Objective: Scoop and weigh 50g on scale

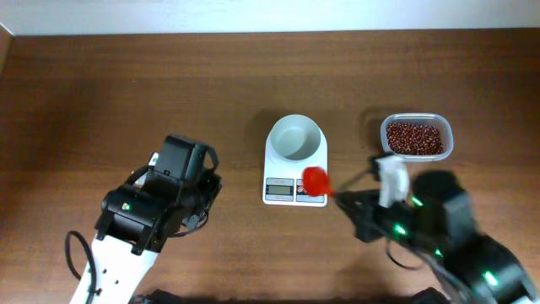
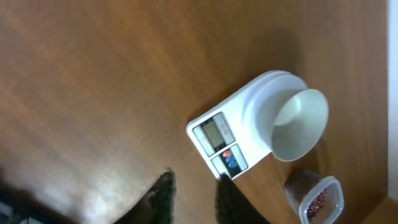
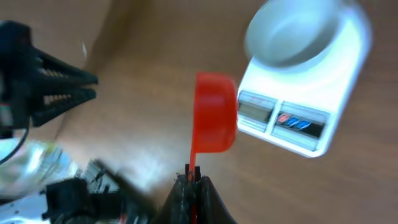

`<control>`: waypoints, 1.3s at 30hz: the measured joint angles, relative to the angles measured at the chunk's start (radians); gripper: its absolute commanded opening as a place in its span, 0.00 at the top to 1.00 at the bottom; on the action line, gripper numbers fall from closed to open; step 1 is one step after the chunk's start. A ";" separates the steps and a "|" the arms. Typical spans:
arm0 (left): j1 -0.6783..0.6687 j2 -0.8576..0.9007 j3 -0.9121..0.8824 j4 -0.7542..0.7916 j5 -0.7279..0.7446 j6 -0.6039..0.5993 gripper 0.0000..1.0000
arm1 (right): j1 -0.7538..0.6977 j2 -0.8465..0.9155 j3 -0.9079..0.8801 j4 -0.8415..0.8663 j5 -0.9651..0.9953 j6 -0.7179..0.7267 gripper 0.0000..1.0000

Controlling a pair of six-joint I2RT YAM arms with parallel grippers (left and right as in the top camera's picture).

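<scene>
The scale [image 1: 294,169] is seen mid-counter [image 1: 126,84], its bowl empty. The beans [image 1: 414,138] are kept in the clear tub [image 1: 450,139] toward the right edge. The red scoop [image 3: 214,121] is gripped by its handle in the right hand [image 3: 193,177] (just over the scale's buttons). The left hand [image 2: 194,180] is held slightly parted, empty.

Nothing in any view can be read: no brand, label or number. The scale [image 2: 261,118], near the middle of the surface, has a grey display [image 2: 215,132] on which no digits can be made out. Any marks beside its red and blue buttons [image 2: 231,159] are too small and blurred to tell.
</scene>
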State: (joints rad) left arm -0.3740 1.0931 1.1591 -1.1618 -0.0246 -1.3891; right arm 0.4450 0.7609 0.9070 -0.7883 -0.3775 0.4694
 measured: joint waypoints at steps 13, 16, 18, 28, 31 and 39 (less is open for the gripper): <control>-0.066 0.005 0.000 0.126 -0.019 0.141 1.00 | -0.085 -0.296 0.000 -0.027 0.241 -0.006 0.96; -0.157 0.029 0.000 0.163 -0.048 0.187 1.00 | -0.085 -0.296 0.000 -0.020 0.271 0.002 0.96; -0.220 0.053 0.000 0.168 -0.089 0.217 1.00 | -0.085 -0.296 0.000 -0.005 0.296 0.007 0.96; -0.472 0.368 0.001 0.343 -0.243 0.267 1.00 | -0.086 -0.296 0.000 0.065 0.521 0.019 0.96; -0.517 0.522 0.000 0.450 -0.259 0.272 1.00 | -0.086 -0.296 0.002 0.080 0.587 0.021 0.96; -0.549 0.740 0.000 0.554 -0.294 0.272 1.00 | -0.087 -0.296 0.004 0.083 0.674 0.021 0.96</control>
State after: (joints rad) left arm -0.9226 1.8336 1.1595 -0.6075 -0.3191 -1.1175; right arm 0.3584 0.4644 0.9108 -0.7052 0.2962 0.4904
